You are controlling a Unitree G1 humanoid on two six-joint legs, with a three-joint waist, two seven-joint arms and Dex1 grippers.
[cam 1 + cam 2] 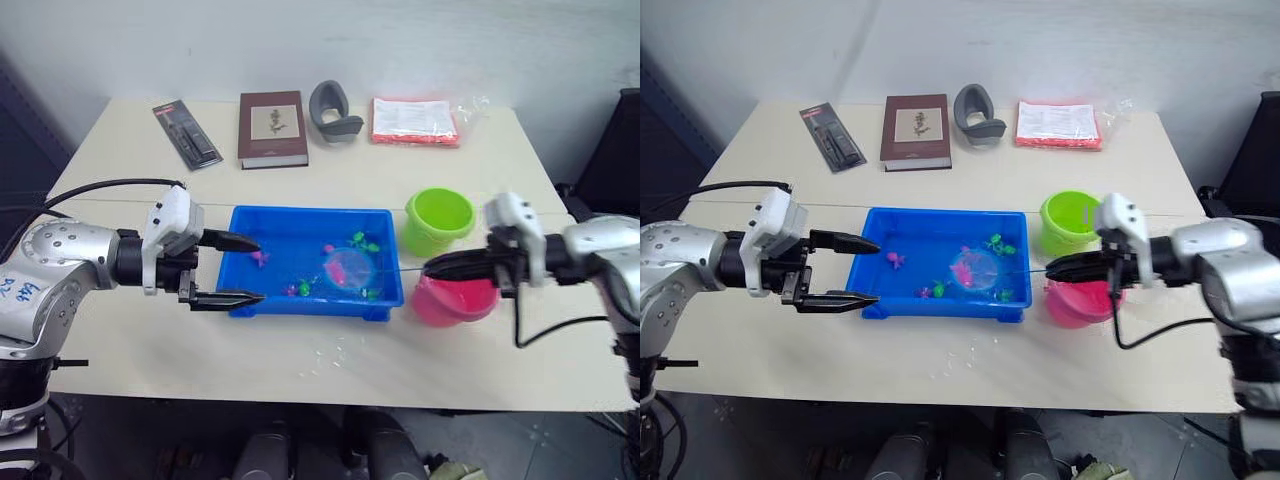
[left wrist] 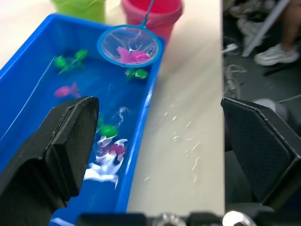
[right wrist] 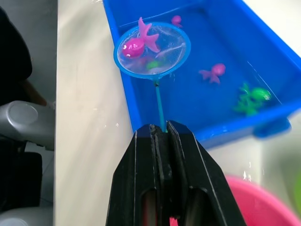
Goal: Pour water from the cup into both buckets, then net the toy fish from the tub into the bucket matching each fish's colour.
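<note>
One pink fish lies in the hoop of the net, whose thin handle is pinched between the pressed-together fingers of the right gripper, with the pink bucket just under that gripper. Beyond the hoop lies the blue tub with more fish, and the green bucket stands beside the handle. At the tub's far end the left gripper is spread wide and holds nothing.

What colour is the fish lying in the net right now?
Pink-magenta; the fish in the net shows best in the right wrist view.
</note>
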